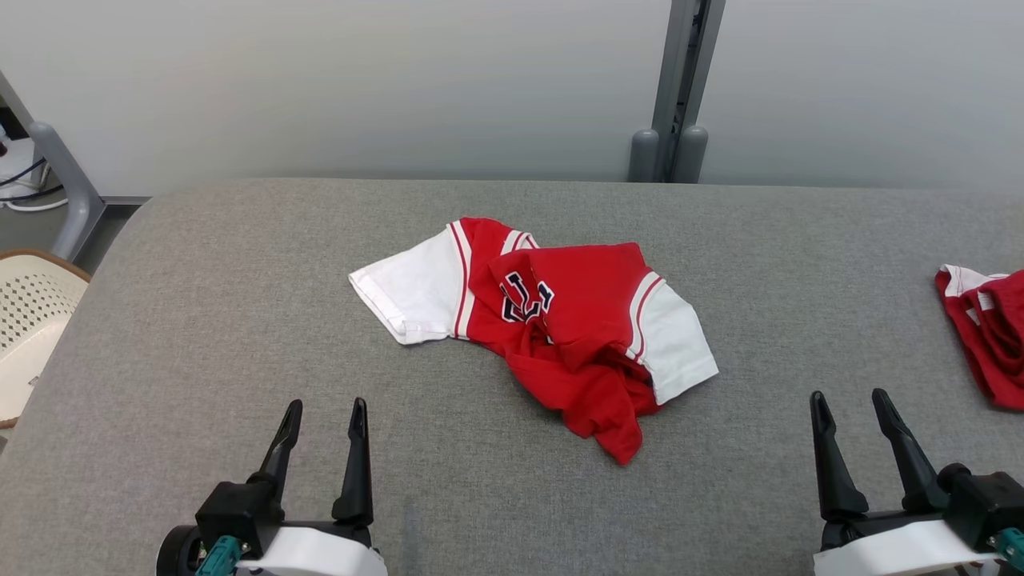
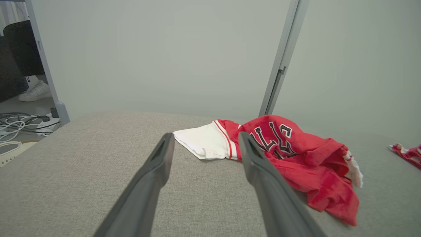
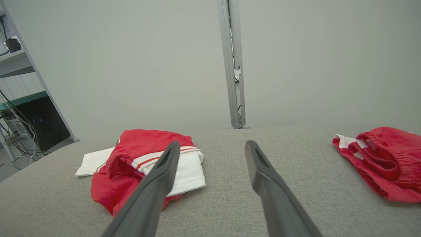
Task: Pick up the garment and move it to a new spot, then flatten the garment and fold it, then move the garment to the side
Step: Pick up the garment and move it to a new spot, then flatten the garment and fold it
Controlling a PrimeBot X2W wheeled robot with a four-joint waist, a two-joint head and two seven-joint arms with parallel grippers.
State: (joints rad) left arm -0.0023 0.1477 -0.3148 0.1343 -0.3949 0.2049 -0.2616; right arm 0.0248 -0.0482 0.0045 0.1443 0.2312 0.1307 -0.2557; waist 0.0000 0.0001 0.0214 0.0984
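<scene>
A crumpled red garment [image 1: 572, 332] with white sleeves and dark lettering lies in the middle of the grey padded table [image 1: 240, 304]. The left wrist view has the garment [image 2: 296, 158] ahead and to the right, the right wrist view has the garment [image 3: 138, 158] ahead and to the left. My left gripper [image 1: 324, 416] stands open near the front edge, well left of the garment. My right gripper [image 1: 850, 400] stands open at the front right, apart from the garment. Nothing is between either pair of fingers.
A second red and white garment [image 1: 988, 328] lies bunched at the table's right edge, also the red bundle [image 3: 381, 161] in the right wrist view. A perforated cream basket [image 1: 28, 320] stands off the table's left side. A grey post [image 1: 676, 88] rises behind the table.
</scene>
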